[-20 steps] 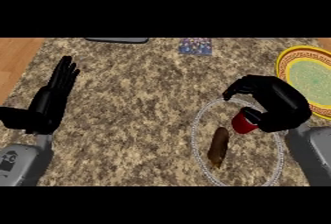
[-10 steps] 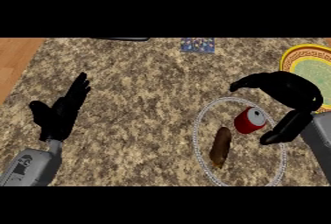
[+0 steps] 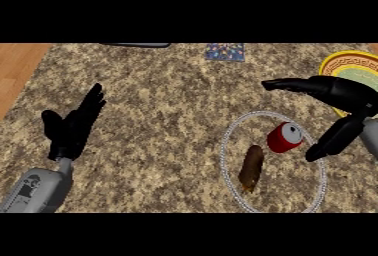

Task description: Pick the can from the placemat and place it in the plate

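While the red cylindrical can with a silver top stands upright inside the clear round glass plate with a pale rim, the robot's black right hand is spread wide just beside and above it, holding nothing. The can rests close below the hand's long upper fingers and just to the inner side of the thumb, which points down toward the plate's far-right part; a gap shows between the can and the thumb tip, so the hand does not touch it. On the other side of the can from the thumb, a brown elongated piece of food lies lengthwise near the plate's middle, close to the can but apart from it.

Behind the right hand, at the counter's edge, sits a round yellow plate with a patterned brown ring and a pale green centre, partly covered by the hand's back. Farther off, beyond the fingertips of the right hand, a small blue patterned placemat lies at the far edge of the speckled brown granite counter.

Well apart from all this, the black left hand shows at the opposite side with its fingers straight and up, open and resting over the counter on its grey forearm.
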